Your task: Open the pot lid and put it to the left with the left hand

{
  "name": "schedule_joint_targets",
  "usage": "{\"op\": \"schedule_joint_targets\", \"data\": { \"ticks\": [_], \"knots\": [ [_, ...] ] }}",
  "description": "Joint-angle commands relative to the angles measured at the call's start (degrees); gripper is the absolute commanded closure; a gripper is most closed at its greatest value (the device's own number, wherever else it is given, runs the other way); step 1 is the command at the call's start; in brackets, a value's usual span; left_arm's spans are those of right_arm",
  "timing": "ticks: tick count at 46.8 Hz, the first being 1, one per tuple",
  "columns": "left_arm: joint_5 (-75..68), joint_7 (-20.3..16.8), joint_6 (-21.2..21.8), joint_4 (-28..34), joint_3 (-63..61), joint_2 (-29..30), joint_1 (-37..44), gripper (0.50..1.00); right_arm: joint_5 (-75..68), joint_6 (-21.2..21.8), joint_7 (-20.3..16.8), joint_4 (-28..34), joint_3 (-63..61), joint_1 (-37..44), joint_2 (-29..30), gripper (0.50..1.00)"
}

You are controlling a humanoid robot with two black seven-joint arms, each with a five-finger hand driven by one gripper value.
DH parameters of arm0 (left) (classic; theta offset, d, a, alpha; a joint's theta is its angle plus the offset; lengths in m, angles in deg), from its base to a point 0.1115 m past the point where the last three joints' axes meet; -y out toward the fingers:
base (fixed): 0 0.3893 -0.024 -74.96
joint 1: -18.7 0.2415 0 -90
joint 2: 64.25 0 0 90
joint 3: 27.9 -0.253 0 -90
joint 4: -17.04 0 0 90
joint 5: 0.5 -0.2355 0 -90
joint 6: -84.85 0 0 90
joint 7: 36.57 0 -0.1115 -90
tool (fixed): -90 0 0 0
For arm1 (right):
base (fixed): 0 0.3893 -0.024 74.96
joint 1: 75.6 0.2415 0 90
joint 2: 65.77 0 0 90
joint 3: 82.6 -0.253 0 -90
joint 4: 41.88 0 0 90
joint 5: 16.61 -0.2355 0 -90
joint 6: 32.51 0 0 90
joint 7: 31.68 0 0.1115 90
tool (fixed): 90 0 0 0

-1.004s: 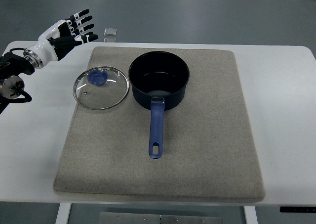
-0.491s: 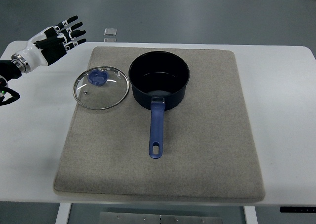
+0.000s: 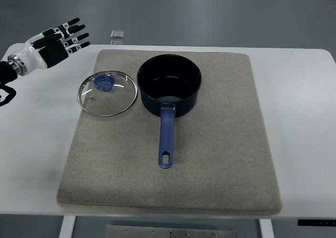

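Note:
A dark blue pot (image 3: 169, 83) with a long blue handle (image 3: 166, 138) stands uncovered on a grey mat (image 3: 220, 143). Its glass lid (image 3: 107, 93), with a blue knob (image 3: 103, 82), lies flat on the mat just left of the pot. My left hand (image 3: 60, 41) hovers above the table's far left corner, well away from the lid, with its fingers spread and nothing in them. The right arm does not show.
The mat covers most of a white table (image 3: 37, 143). A small grey square object (image 3: 117, 34) lies just beyond the table's far edge, left of centre.
My left hand has drawn back to the left and slightly away from the lid, still with spread fingers. Pot and lid have not moved.

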Motion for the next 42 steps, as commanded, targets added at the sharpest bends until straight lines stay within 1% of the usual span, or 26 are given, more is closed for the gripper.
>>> {"op": "schedule_joint_targets", "data": {
  "ticks": [1, 42],
  "knots": [
    [-0.1, 0.0, 0.0, 0.0, -0.1, -0.1, -0.1, 0.508, 0.0, 0.0, 0.0, 0.0, 0.0, 0.0, 0.0, 0.585],
    [-0.7, -0.3, 0.0, -0.2, 0.0, -0.7, -0.3, 0.506, -0.1, 0.3, 0.0, 0.5, -0.3, 0.0, 0.0, 0.585]
  ]
}}
